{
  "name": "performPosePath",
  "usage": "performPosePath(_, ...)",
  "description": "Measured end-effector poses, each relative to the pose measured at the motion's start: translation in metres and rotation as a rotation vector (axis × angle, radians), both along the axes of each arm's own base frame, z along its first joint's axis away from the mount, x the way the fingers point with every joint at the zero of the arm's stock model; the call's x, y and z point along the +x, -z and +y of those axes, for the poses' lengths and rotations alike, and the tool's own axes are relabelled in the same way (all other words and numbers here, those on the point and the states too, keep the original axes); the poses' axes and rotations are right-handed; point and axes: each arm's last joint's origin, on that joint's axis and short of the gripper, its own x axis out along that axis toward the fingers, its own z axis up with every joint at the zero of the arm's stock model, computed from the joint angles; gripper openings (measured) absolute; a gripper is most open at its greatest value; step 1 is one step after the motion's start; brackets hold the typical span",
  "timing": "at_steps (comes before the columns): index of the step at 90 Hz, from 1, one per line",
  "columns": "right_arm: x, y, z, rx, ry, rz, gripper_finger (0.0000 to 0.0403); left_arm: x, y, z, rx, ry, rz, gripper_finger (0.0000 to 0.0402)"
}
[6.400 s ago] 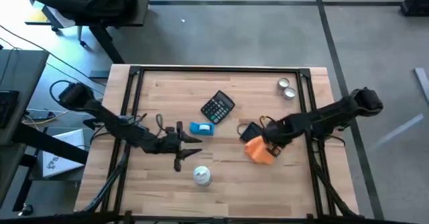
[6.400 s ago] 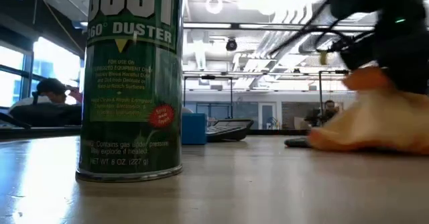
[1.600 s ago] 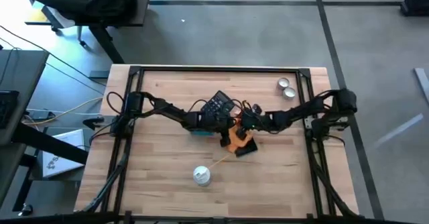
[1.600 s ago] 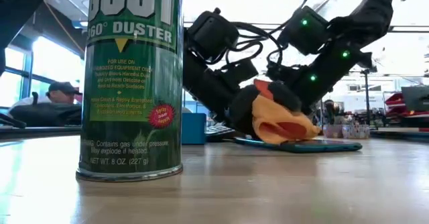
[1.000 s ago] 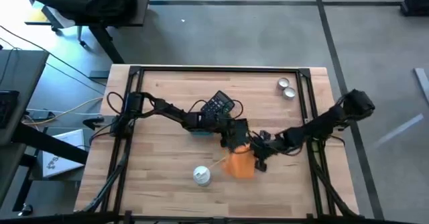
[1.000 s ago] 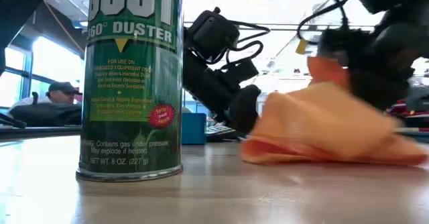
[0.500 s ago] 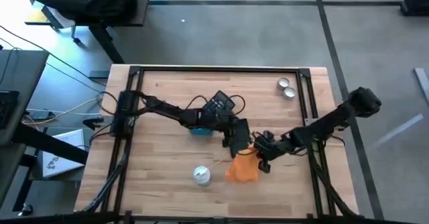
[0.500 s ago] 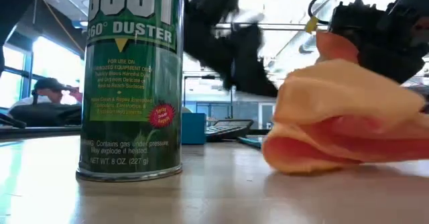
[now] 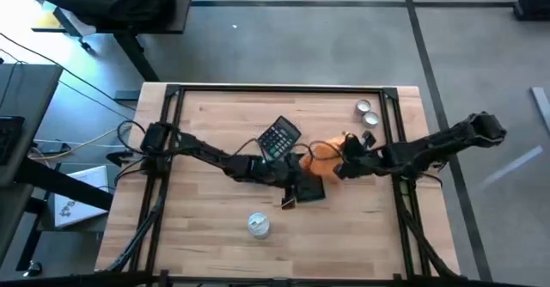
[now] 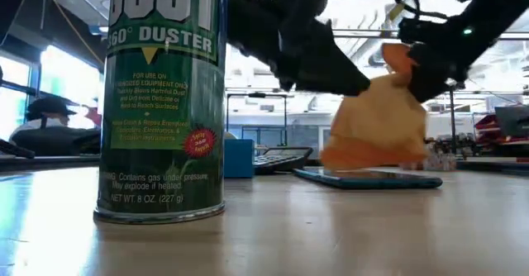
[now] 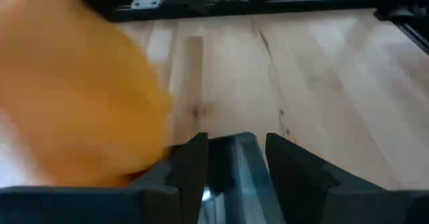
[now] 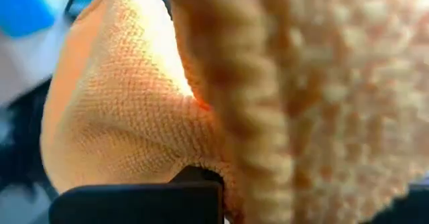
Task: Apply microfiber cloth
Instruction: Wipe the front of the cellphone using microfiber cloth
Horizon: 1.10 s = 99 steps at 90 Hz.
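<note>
Microfiber cloth (image 9: 320, 156) hangs bunched in your right end effector (image 9: 341, 165), lifted off the table (image 9: 206, 235) near its middle!

Look at the low view: the orange cloth (image 10: 376, 131) dangles just above a flat dark device (image 10: 368, 178) lying on the wood, and the right wrist view is filled with its weave, the fingers pinching it. Your left end effector (image 9: 292, 188) sits at that device, just beside the cloth, its fingers (image 11: 194, 163) spread either side of the glassy slab. Behind them you've got the calculator (image 9: 279, 138), and nearer the front edge stands the duster can (image 10: 163, 98).
</note>
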Motion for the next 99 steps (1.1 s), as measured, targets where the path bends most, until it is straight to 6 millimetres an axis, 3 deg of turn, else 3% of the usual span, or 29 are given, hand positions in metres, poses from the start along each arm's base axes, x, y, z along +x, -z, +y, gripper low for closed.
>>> performPosePath(18, 0.031, 0.002, -0.009, 0.083, -0.159, -0.094, 0.0000, 0.003, 0.033, 0.000, 0.009, -0.068, 0.068, 0.0133)
performPosePath(34, 0.051, 0.028, -0.011, 0.157, -0.198, -0.054, 0.0000, 0.006, 0.064, 0.002, -0.041, -0.072, 0.123, 0.0133)
performPosePath(66, 0.096, 0.075, -0.001, 0.351, -0.461, -0.192, 0.0000, 0.006, 0.070, 0.001, -0.045, -0.056, 0.133, 0.0133)
performPosePath(81, 0.101, 0.091, 0.001, 0.389, -0.488, -0.178, 0.0000, 0.007, 0.069, 0.001, -0.056, -0.046, 0.131, 0.0133)
performPosePath(99, 0.099, 0.091, -0.010, 0.291, -0.400, -0.142, 0.0000, 0.007, 0.070, 0.002, -0.055, -0.060, 0.134, 0.0133)
